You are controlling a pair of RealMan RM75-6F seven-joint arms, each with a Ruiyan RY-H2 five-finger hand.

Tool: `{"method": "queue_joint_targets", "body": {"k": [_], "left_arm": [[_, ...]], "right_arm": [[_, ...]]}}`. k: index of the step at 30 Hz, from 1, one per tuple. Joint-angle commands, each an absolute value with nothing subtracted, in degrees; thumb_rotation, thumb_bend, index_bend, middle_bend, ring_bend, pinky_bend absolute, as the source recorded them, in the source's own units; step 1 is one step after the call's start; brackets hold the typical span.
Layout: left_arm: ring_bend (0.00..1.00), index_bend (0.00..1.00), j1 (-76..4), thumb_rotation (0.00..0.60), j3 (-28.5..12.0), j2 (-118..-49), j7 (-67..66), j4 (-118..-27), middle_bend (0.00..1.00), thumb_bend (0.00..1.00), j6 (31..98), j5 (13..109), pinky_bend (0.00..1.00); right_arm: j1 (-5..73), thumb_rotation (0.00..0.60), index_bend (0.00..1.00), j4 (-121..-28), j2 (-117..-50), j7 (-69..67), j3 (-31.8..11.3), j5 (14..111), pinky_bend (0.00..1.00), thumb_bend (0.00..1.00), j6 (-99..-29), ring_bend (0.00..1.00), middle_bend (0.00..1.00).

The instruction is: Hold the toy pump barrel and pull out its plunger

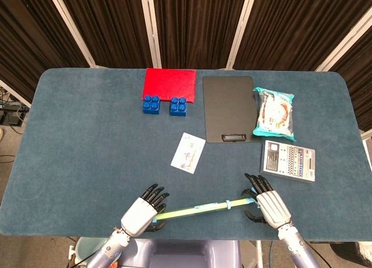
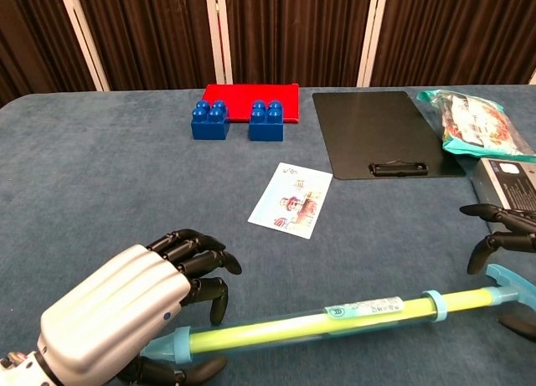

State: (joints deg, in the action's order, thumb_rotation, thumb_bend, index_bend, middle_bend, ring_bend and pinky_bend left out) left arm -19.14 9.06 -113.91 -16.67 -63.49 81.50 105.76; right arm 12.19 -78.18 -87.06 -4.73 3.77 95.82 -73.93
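Observation:
The toy pump lies across the near edge of the table, its yellow-green barrel ending in light blue collars. My left hand grips the barrel's left end, fingers curled over it and thumb beneath. The plunger's light blue T-handle sticks out at the right end. My right hand hovers over that handle, fingers spread above it and thumb below, not closed on it. In the head view the hand covers most of the handle.
A picture card lies mid-table. Behind it are two blue bricks, a red pad and a black clipboard. A snack bag and a calculator-like box lie right, close to my right hand.

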Motion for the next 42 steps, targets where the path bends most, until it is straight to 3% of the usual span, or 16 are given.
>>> {"method": "queue_joint_targets", "body": {"k": [1,19,42], "left_arm": [[0.15,0.69,-19.3,0.6,9.3,-114.0,-15.8,-63.3,0.24,0.52,81.9,106.3,0.15],[0.15,0.69,-19.0,0.6,10.0,-115.0,-13.1,-59.6,0.26,0.52,84.1,108.1,0.15],[0.15,0.69,-19.6,0.6,9.8,-115.7,-11.8,-56.0,0.26,0.52,84.1,108.1,0.15]], "right_arm": [[12.2,0.6,0.39,-76.8,-87.4,-9.8,4.1,96.0,0.0,0.35,-75.2,0.0,0.0],[13.4,0.6,0.41,-76.3,-85.6,-19.4,5.4,92.9,0.0,0.39,-71.1,0.0,0.0],[12.1,0.6,0.41,-75.7,-85.7,-18.5,6.0,90.3,0.0,0.42,-69.7,0.0,0.0]]}}
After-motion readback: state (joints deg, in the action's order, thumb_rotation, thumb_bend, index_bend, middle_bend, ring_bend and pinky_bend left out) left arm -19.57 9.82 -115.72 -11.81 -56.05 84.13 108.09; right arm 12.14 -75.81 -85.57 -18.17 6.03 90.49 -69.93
